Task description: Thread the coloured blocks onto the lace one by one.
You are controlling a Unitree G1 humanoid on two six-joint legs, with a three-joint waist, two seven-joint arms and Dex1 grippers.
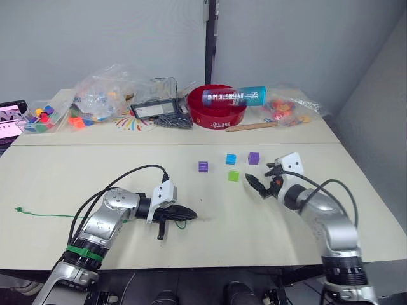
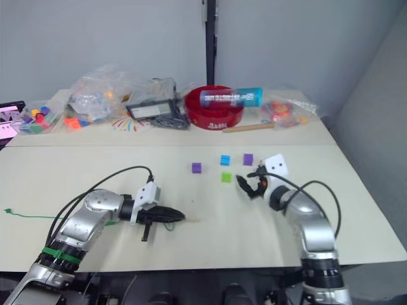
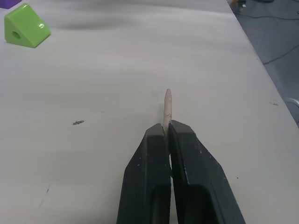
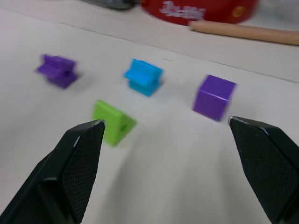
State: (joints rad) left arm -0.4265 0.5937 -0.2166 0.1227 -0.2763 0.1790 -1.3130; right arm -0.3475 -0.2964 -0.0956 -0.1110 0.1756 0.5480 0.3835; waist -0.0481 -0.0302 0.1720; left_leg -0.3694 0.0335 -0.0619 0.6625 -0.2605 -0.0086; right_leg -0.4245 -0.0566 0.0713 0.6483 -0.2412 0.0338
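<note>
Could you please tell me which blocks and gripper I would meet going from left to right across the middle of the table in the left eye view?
Purple block → cyan block → light green block → second purple block → right gripper.

Pale table (image 1: 95, 171) with coloured blocks (image 1: 233, 175)

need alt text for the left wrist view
The left gripper's two black fingers are shut on the pale stiff tip of the lace, which pokes out forward over the bare beige table. A light green wedge-shaped plastic block with a hole lies farther off.
</note>
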